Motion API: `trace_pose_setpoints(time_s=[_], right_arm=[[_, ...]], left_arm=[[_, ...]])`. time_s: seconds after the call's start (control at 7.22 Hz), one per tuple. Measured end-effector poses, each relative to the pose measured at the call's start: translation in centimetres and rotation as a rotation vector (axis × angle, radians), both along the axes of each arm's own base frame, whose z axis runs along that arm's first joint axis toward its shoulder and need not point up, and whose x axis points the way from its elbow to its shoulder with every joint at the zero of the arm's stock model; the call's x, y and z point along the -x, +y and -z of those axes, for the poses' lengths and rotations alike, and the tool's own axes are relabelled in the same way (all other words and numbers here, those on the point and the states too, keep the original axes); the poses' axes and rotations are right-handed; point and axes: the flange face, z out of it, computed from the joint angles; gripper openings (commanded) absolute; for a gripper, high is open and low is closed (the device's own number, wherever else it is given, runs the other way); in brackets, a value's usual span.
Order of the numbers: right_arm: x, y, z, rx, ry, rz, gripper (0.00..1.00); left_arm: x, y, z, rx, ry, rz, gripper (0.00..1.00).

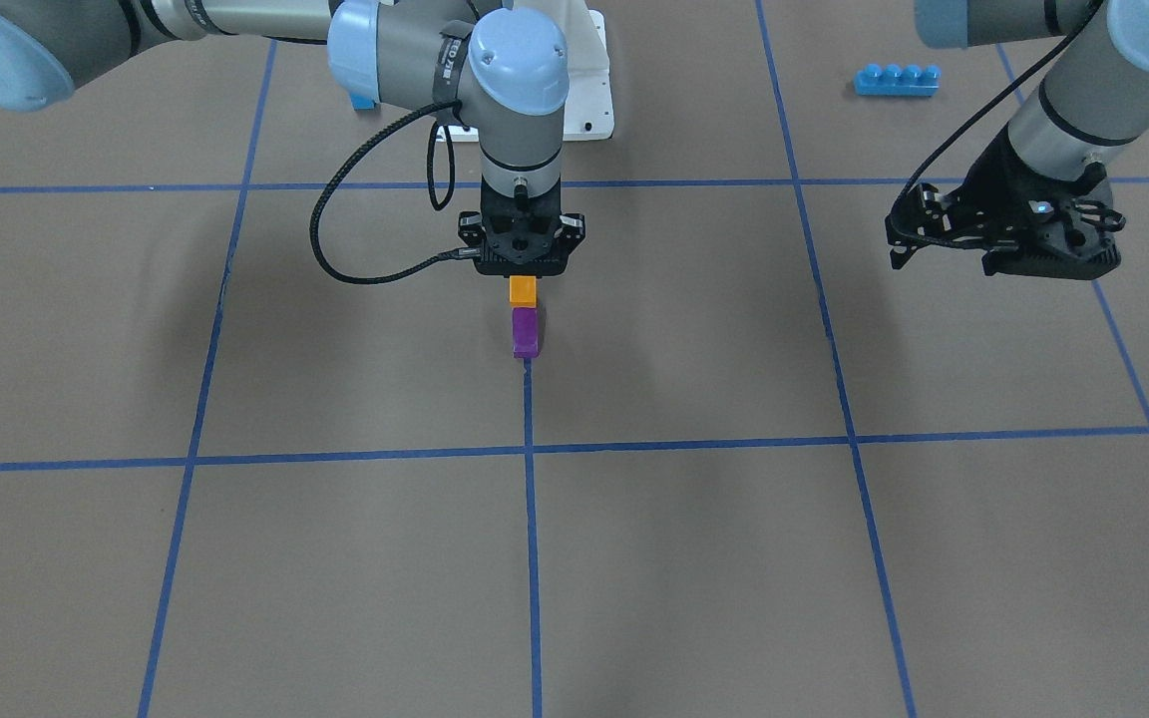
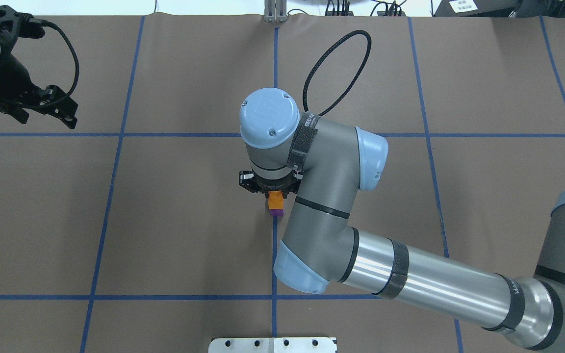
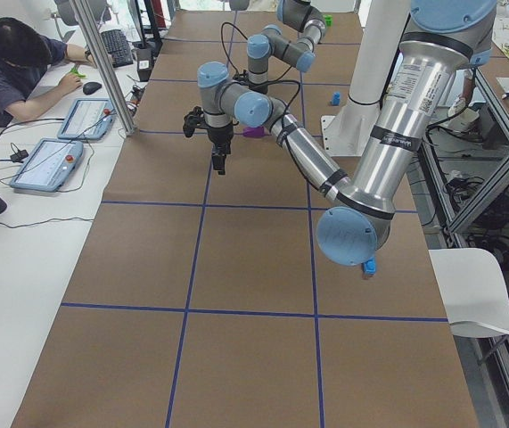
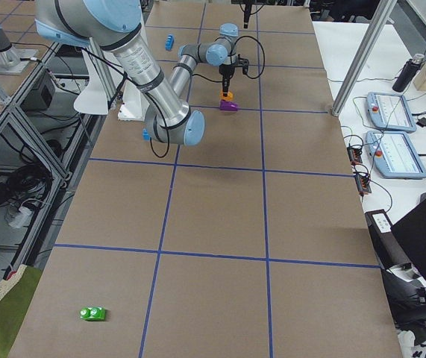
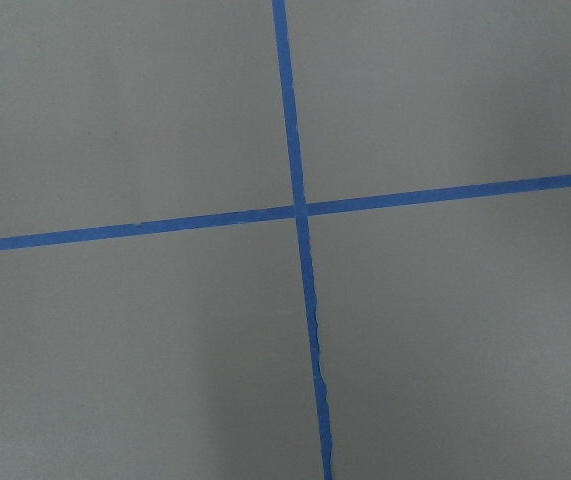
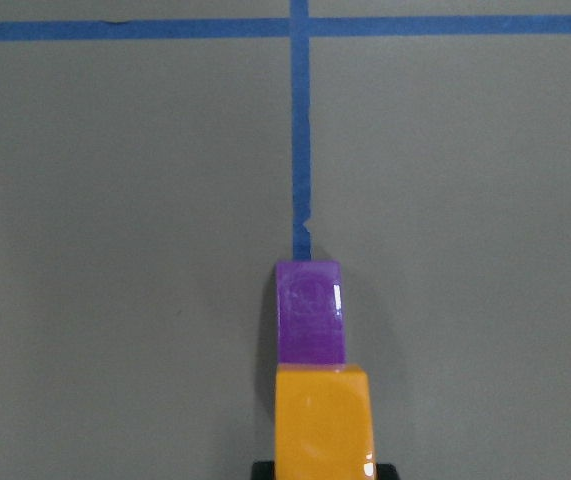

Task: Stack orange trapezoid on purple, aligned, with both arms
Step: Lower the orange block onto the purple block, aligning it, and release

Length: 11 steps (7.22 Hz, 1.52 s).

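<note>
My right gripper (image 1: 523, 271) points straight down at the table's middle and is shut on the orange trapezoid (image 1: 524, 290). The orange block hangs just above the purple block (image 1: 526, 332), which stands on the table at the end of a blue tape line. In the right wrist view the orange block (image 6: 325, 420) fills the bottom edge, with the purple block (image 6: 310, 312) just beyond it on the same line. I cannot tell if they touch. My left gripper (image 2: 42, 110) hovers open and empty at the far left, well away from both blocks.
A long blue four-stud brick (image 1: 897, 80) lies behind the left gripper. A small blue block (image 1: 363, 101) sits by the white base plate (image 1: 589, 110). A green block (image 4: 92, 313) lies at the table's right end. Blue tape lines grid the brown table.
</note>
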Motion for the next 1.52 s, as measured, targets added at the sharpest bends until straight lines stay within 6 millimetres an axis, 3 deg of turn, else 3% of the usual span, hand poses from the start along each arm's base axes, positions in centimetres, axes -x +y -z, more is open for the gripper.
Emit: trace_pose_setpoints(time_s=[1.52], right_arm=[[1.1,0.4,-1.7,-0.014,-0.002,0.016,0.00]], left_arm=[[-0.1,-0.2,-0.3,0.006,-0.004,-0.001,1.00]])
